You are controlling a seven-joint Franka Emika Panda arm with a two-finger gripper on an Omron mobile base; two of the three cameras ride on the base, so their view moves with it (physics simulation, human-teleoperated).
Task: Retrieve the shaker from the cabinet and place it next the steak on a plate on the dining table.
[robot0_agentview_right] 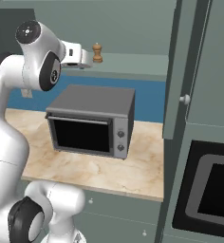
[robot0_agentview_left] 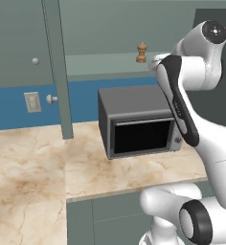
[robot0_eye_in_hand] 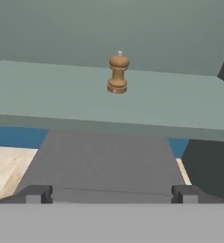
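- On the open shelf of the cabinet [robot0_agentview_left: 110,64], above the microwave [robot0_agentview_left: 136,122], the shaker [robot0_eye_in_hand: 118,74] stands upright and alone, set back from the shelf's front edge.
- My hand [robot0_eye_in_hand: 109,193] is fully spread, fingertips [robot0_eye_in_hand: 35,194] wide apart, holding nothing.
- From my hand's own view the shaker lies straight ahead and a little higher than the line of my fingers, close to centred between them, with the shelf's front lip and the microwave's grey top between us.
- In the right base view my hand [robot0_agentview_right: 89,59] sits just short of the shaker [robot0_agentview_right: 98,52], near but not touching; in the left base view the shaker [robot0_agentview_left: 141,52] shows just past my wrist.
- Its long axis is vertical, knob on top, waist in the middle, so my fingers should close on the body from either side.
- I judge the step as the final reach: rise slightly, push forward over the lip, then close.
- The risk is nudging it over, since it is slim and stands free.
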